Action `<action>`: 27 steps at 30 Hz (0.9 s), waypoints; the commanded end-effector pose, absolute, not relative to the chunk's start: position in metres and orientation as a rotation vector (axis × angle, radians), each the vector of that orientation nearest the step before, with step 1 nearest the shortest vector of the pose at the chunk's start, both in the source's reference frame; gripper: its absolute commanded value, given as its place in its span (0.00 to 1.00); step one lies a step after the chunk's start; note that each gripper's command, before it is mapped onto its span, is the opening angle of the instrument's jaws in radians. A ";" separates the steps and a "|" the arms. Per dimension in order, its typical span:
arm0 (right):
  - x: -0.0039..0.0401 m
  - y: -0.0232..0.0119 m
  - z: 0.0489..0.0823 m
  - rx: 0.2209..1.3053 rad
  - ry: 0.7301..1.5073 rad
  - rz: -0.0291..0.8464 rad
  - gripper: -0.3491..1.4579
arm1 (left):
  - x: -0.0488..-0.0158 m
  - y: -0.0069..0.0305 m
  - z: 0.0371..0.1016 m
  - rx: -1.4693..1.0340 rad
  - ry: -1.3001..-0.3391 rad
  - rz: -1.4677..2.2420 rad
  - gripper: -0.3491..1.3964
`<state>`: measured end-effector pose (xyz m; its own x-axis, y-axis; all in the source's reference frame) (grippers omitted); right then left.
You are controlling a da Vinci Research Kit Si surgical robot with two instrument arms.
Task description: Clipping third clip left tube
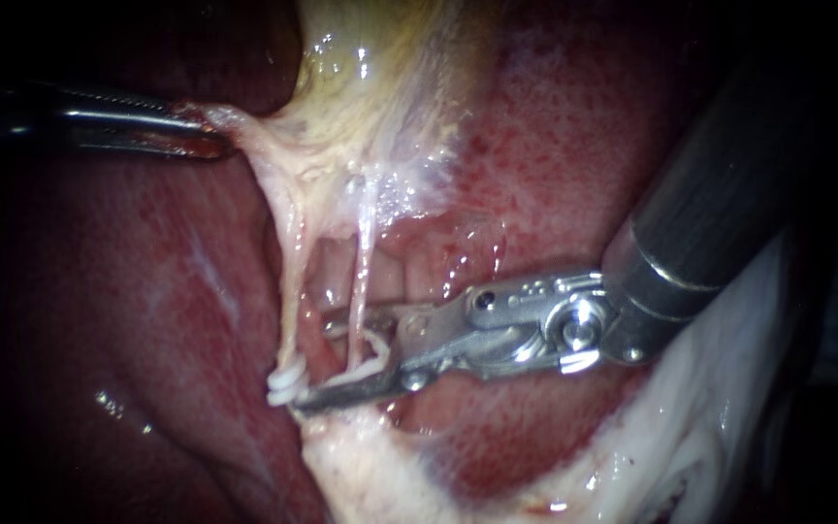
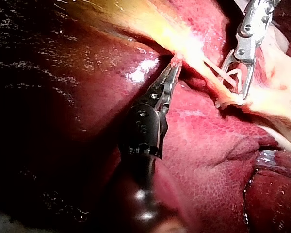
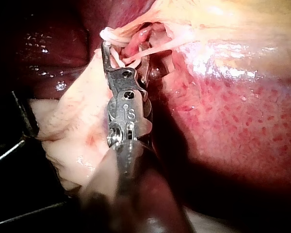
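**Left tube** (image 1: 290,291): a thin pale strand running from the gallbladder (image 1: 370,87) down toward the liver bed, drawn taut.

**Fitted clips** (image 1: 286,382): two white ones, stacked at the left tube's lower end, just beside my right jaw tips.

**Right tube** (image 1: 363,262): lies next to the left one and crosses between my right jaws.

**My right instrument** (image 1: 312,362): the jaws stand apart, both bearing on a loaded clip (image 1: 372,351), white and seated between them. It reaches past the right tube toward the left one. I cannot tell whether the left tube lies fully inside the jaws. I judge the clip is not yet closed.

**My left instrument** (image 1: 208,131): the jaws are clamped on the gallbladder's pale edge and hold it drawn aside. I judge this stretches the tubes and opens a gap between them.

**Liver** (image 1: 147,320): red, wet and glistening, beneath everything.

**White tissue** (image 1: 720,437): lies under my right shaft.

**Room**: dark beyond the tissue; no counter shows.
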<state>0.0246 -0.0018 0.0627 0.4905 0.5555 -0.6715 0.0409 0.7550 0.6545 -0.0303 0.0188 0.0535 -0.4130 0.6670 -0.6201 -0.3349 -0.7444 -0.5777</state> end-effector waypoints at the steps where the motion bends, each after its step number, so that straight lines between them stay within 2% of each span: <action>1: 0.0244 -0.0017 0.0627 0.666 1.025 0.341 0.46 | -0.0303 0.0188 0.0535 -1.185 -0.492 2.170 0.00; 7: 0.0212 -0.0011 0.0631 0.670 1.033 0.334 0.46 | -0.0301 0.0189 0.0535 -1.185 -0.493 2.170 0.00; 16: 0.0151 0.0018 0.0625 0.653 1.033 0.359 0.47 | -0.0300 0.0190 0.0536 -1.186 -0.494 2.170 0.00; 20: 0.0139 0.0022 0.0618 0.654 1.042 0.365 0.47 | -0.0299 0.0190 0.0535 -1.184 -0.491 2.170 0.00; 27: 0.0137 0.0021 0.0605 0.708 1.076 0.426 0.47 | -0.0299 0.0191 0.0536 -1.184 -0.491 2.170 0.00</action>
<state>0.0137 0.0021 0.0603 0.4215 0.6452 -0.6372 0.0208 0.6956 0.7181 -0.0299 0.0191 0.0536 -0.4132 0.6666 -0.6204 -0.3337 -0.7447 -0.5779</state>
